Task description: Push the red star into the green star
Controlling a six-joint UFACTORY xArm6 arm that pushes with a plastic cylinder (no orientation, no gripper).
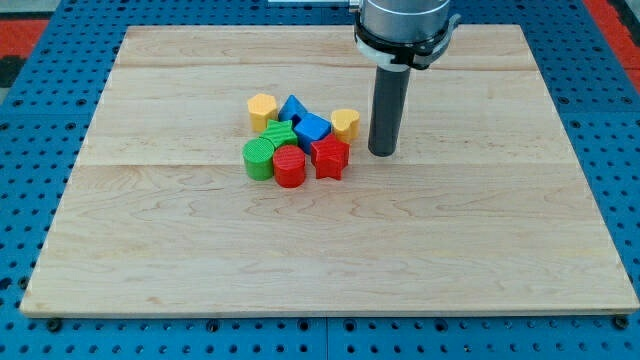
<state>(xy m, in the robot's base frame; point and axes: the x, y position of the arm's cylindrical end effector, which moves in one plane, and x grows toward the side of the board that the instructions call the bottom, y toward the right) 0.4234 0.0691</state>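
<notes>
The red star (330, 158) lies on the wooden board at the right side of a tight cluster of blocks. The green star (278, 133) sits up and to its left, partly hidden, with a blue block (312, 128) and a red cylinder (290, 166) between them. My tip (382, 152) stands on the board just right of the red star, a small gap apart, and right of the yellow block (345, 123).
The cluster also holds a green cylinder (259, 158), a yellow block (262, 108) at the top left and a blue triangle (291, 107). The wooden board (480, 250) lies on a blue perforated base.
</notes>
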